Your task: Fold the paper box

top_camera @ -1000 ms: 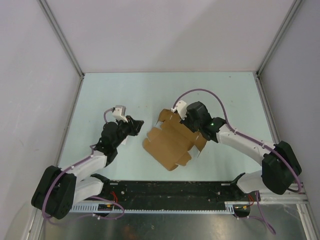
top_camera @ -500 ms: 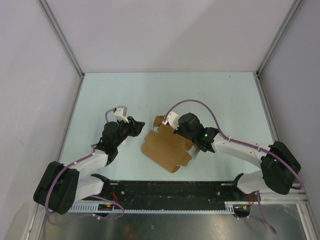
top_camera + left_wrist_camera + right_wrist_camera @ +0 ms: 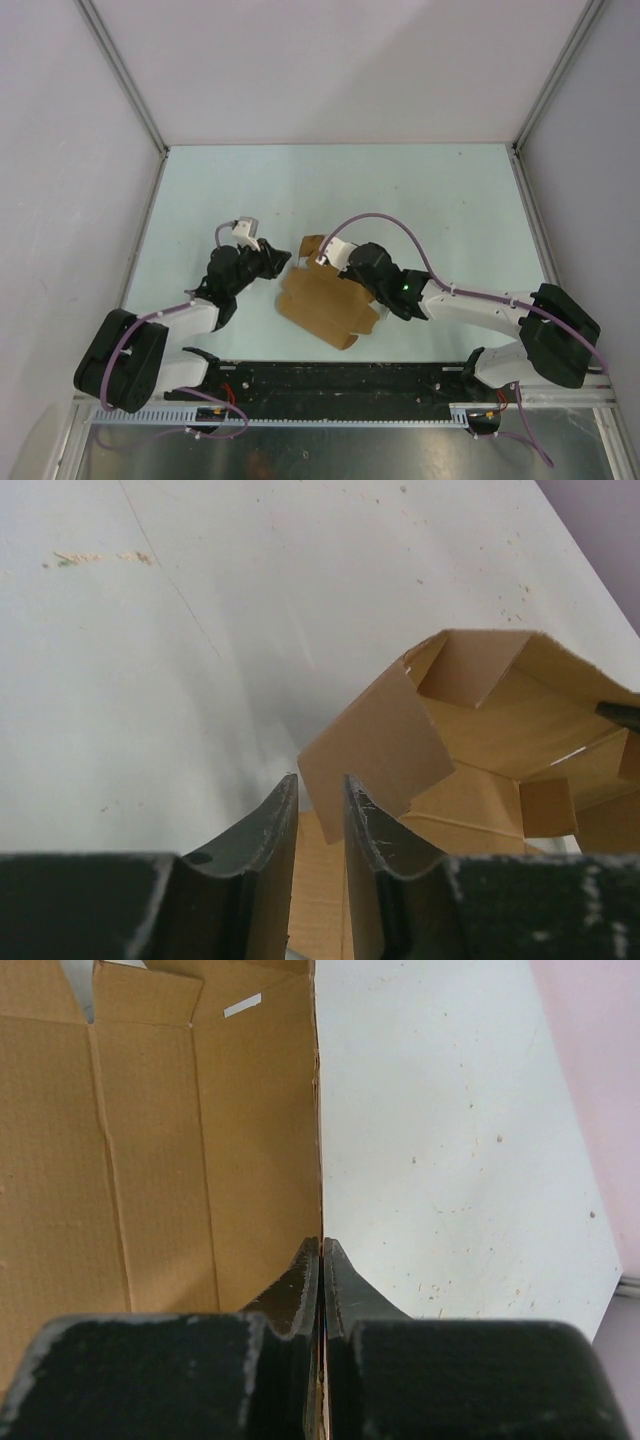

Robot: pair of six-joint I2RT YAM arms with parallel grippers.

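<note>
Paper box point(image 3: 322, 300) lies on the bench point(image 3: 450, 200) between our 2 sets of jaws, mostly an open sheet. Our right jaws pinch its edge; our left jaws stand narrowly spread just short of a raised flap point(image 3: 370, 740). We judge nearly all folding remains.

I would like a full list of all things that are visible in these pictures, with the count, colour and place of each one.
paper box: one, brown, partly folded, in the middle of the table between the two grippers.
table: one, pale green, under everything.
walls: three, pale grey, at the back and both sides of the table.
rail: one, black, along the near edge by the arms' bases.
cables: two, purple, one along each arm.
arms: two, white and black, left and right of the paper box.
left gripper: one, black, jaws apart at a flap of the paper box.
right gripper: one, black, shut on an edge of the paper box.
</note>
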